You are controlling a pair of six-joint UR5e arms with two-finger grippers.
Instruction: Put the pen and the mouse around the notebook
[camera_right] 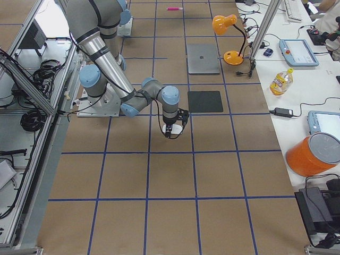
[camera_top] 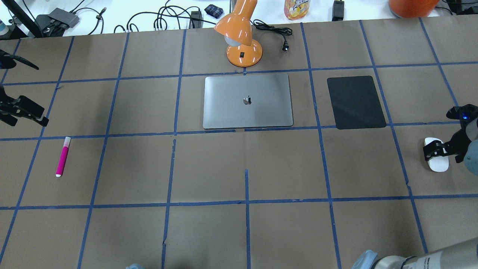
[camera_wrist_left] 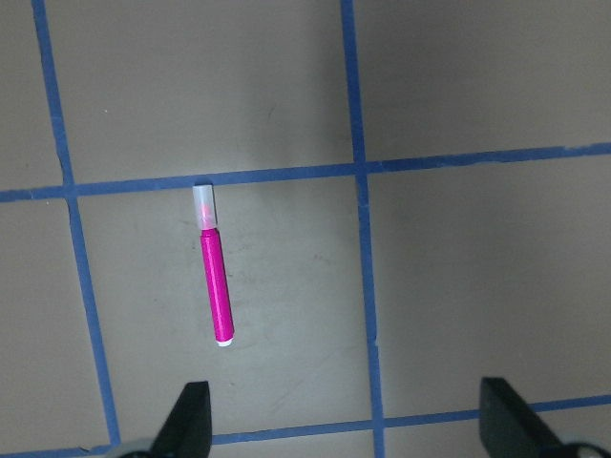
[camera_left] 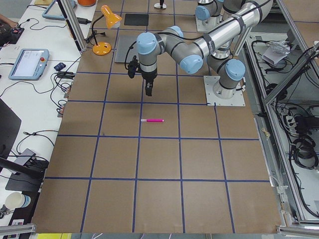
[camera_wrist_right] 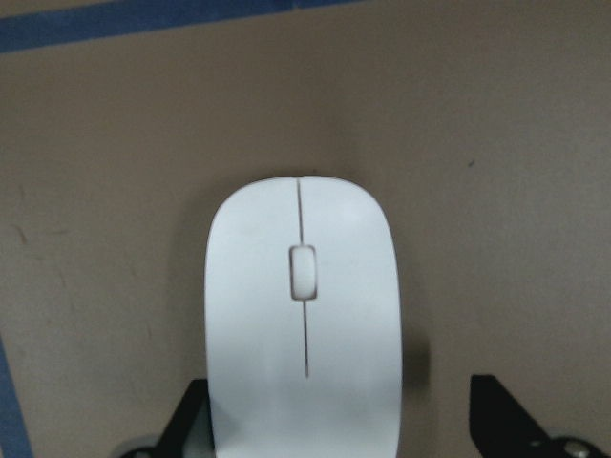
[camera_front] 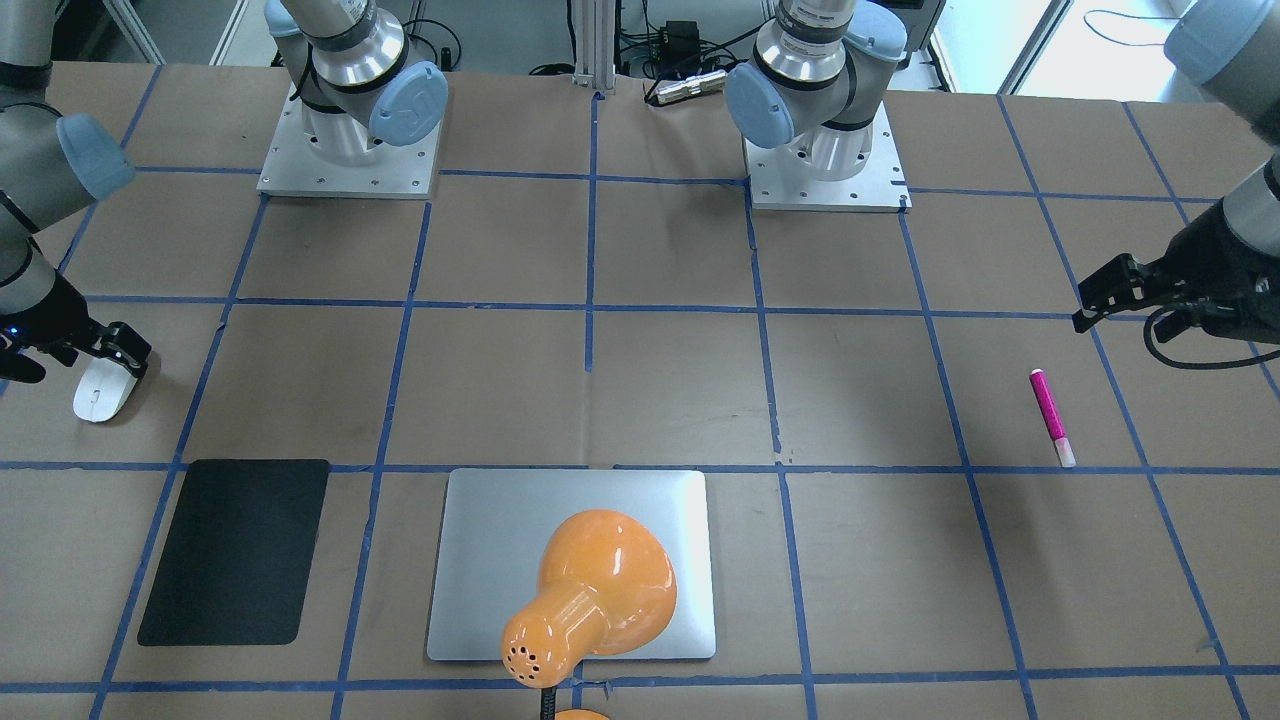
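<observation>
The magenta pen (camera_top: 62, 157) lies alone on the brown paper far to the robot's left, whitish cap pointing away from the robot; the left wrist view has it (camera_wrist_left: 216, 286) ahead of the fingers. My left gripper (camera_top: 37, 116) hovers open beyond it, holding nothing. The white mouse (camera_top: 438, 164) rests on the table's right side. Low over it, my right gripper (camera_top: 433, 151) is open, and in the wrist view the mouse (camera_wrist_right: 304, 334) sits between the spread fingers (camera_wrist_right: 191, 420). The silver notebook (camera_top: 231, 108) lies closed at the far middle.
A black mat (camera_top: 356, 101) lies just right of the notebook. An orange desk lamp (camera_top: 241, 41) stands behind the notebook, its shade (camera_front: 595, 590) hanging over its own base. Cables, a bottle and an orange container line the far bench.
</observation>
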